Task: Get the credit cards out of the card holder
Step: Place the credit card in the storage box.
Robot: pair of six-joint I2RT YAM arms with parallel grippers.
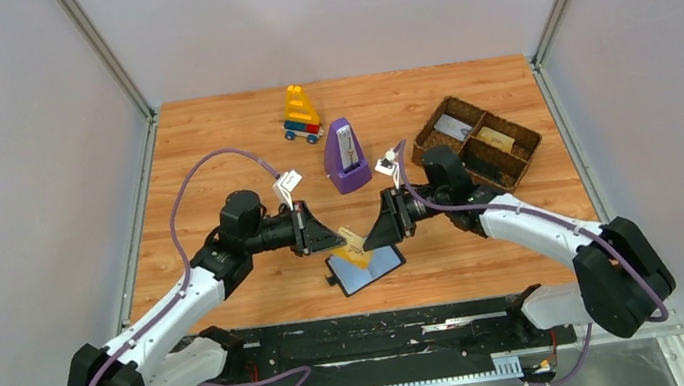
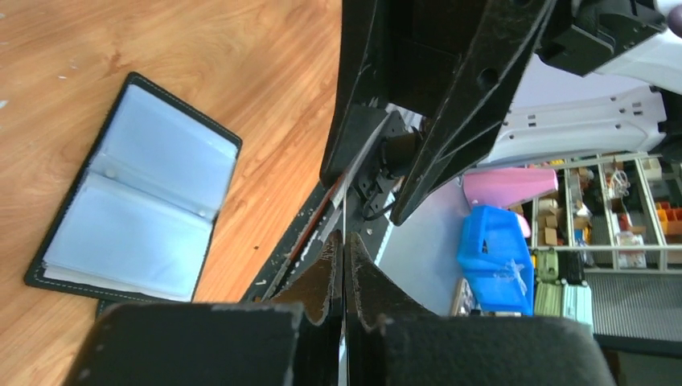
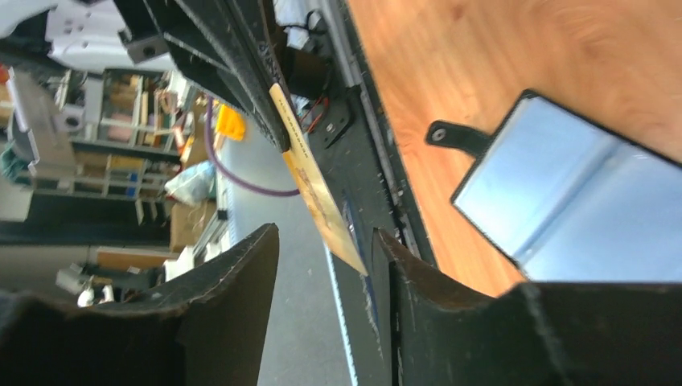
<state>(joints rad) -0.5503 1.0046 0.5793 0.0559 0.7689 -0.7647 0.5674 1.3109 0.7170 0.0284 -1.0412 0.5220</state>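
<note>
Risks dropping the yellow-orange credit card (image 3: 315, 191), clenched in the left end effector (image 2: 344, 245) over the open card holder (image 1: 381, 266) on the tabletop (image 1: 209, 136), by loosening that grip before closing the released right end effector (image 3: 326, 241), straddling the card's free end, squarely on it.

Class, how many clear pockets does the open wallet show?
2 on the wallet: one pocket above its fold, one below, in the left wrist view. More may lie beneath.
</note>
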